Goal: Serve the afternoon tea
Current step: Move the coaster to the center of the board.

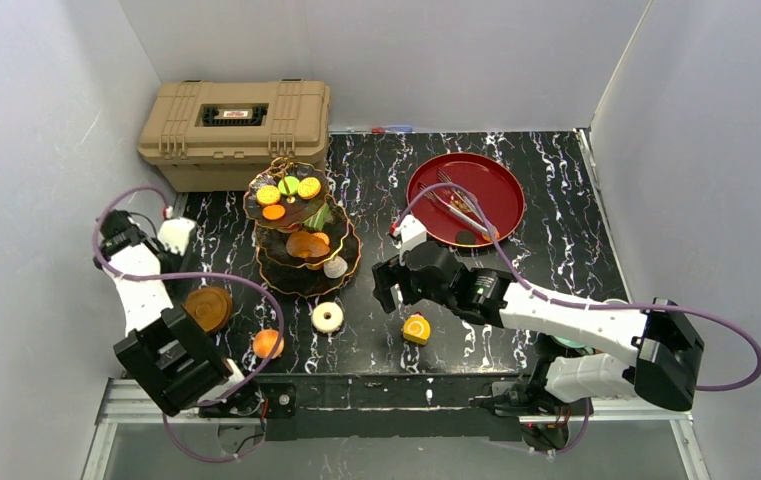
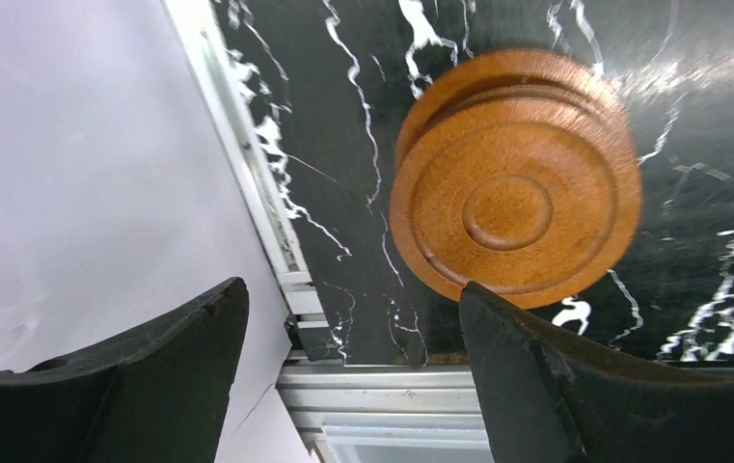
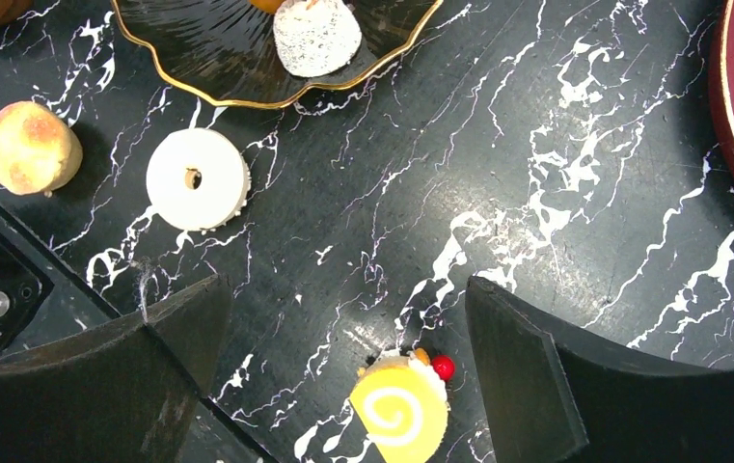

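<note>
From overhead you get the whole spread: the dark three-tier stand (image 1: 301,225) sits mid-table just in front of the tan case (image 1: 236,120), its upper tiers loaded with round orange, yellow and green sweets; a glossy red tray (image 1: 466,197) holding metal utensils (image 1: 456,205) lies well to the stand's right.

Your right wrist view gives you what the overhead blurs: the stand's lowest tier has a gold scalloped rim and carries a white, sugar-dusted dome (image 3: 316,34); on the black, white-veined table top (image 3: 536,193) lie a matte white donut (image 3: 197,179), a peach-coloured round cake (image 3: 32,148) and a yellow swirl roll (image 3: 403,410) topped with a red bead. Your right claw (image 3: 343,357) is spread wide and grips nothing; the roll lies on the table well below its fingers, touching neither.

Only your left wrist view shows the brown saucers (image 2: 515,207) as one lying on another, slightly offset, wood-grained with turned concentric rings, near the table's edge by the white wall (image 2: 73,145); your left claw (image 2: 353,376) is likewise spread apart and empty, one finger overlapping the saucers' rim in that view.
</note>
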You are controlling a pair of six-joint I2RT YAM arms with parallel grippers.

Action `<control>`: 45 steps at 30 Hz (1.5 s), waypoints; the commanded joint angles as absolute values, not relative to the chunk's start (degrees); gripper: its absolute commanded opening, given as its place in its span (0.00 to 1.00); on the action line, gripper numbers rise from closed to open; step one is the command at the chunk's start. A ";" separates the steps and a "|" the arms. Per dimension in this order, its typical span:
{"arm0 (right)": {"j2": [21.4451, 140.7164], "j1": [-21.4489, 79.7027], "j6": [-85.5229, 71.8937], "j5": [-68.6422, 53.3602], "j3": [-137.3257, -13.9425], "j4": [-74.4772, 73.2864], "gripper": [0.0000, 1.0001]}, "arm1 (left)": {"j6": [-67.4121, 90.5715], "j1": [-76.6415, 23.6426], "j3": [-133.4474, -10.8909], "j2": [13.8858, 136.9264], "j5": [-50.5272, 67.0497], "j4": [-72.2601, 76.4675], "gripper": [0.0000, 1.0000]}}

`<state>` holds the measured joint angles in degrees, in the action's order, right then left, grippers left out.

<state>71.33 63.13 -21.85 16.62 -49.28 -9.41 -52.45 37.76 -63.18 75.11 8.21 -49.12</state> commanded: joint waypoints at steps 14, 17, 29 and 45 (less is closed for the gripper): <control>69.70 63.46 -23.04 18.95 -52.80 -11.19 0.98 | -64.03 37.50 -46.73 79.96 2.14 -29.62 0.68; 70.38 63.47 -23.44 19.02 -53.04 -11.37 0.98 | -64.29 37.27 -47.09 80.23 5.42 -35.59 0.57; 70.11 63.46 -23.82 21.67 -53.71 -13.07 0.98 | -53.61 25.90 -42.60 77.10 11.67 -42.93 0.56; 69.93 63.46 -24.73 22.99 -54.13 -14.48 0.98 | -51.75 19.70 -60.54 68.31 24.37 -70.25 0.64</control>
<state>70.87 63.13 -23.88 21.76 -51.22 -14.04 -49.32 19.88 -54.65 73.21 19.51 -58.85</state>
